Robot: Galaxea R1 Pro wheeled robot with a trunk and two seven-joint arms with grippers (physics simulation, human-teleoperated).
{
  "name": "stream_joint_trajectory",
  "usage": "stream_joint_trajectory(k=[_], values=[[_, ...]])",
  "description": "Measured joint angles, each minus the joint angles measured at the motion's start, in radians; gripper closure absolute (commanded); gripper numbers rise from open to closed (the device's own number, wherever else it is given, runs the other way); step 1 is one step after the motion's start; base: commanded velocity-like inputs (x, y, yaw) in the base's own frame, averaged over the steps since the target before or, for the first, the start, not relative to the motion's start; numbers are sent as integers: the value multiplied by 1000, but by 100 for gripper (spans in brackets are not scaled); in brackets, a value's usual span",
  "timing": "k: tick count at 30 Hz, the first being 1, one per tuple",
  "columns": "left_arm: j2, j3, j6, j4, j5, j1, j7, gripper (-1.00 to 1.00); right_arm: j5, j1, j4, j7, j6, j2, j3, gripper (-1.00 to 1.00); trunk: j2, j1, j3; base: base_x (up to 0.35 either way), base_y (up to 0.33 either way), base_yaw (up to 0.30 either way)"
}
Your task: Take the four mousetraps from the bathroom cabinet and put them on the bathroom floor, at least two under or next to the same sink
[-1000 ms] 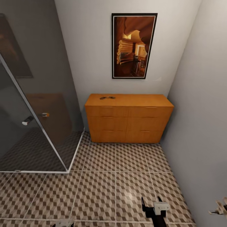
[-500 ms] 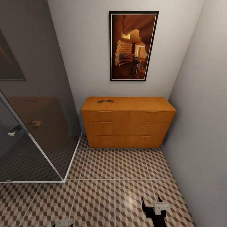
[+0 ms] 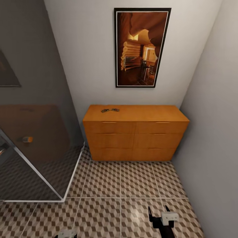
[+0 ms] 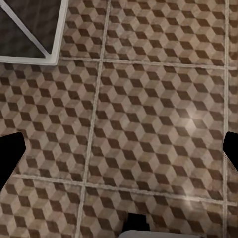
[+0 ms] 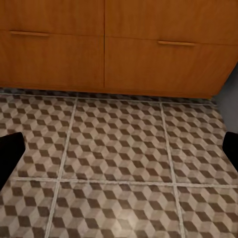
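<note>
Status: robot in transit toward the cabinet (image 3: 135,135); no contact w/ any task item.

Mousetraps (image 3: 110,110): small dark flat items on cabinet top, well ahead of and above both claws, toward the left-claw side. Count not resolvable; too small to tell. Judged light, stiff, thin boards w/ wire; likely to slide on the smooth wood top. Recommend pinching across the board's long edges, clear of the wire; low profile leaves little edge to take.

Right gripper (image 3: 159,211): fingers apart, nothing between, cabinet drawer fronts (image 5: 163,54) ahead of it.
Left gripper (image 4: 119,151): black fingertips at opposite frame edges, apart, empty, bathroom floor (image 4: 148,114) below it.

Surface: cube-pattern tile, flat, glossy highlight, pale grout.

Room: narrow; glass shower enclosure (image 3: 33,148) on the left-claw side, grey wall close on the right-claw side, framed picture (image 3: 142,48) above cabinet.
</note>
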Motion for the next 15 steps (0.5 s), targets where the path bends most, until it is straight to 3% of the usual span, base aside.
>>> stream_joint_trajectory(k=[15], values=[[0,0,0,1,0,0,0,-100,0,0,0,0,0,-2,0,-100,0,0,0,288,0,0]])
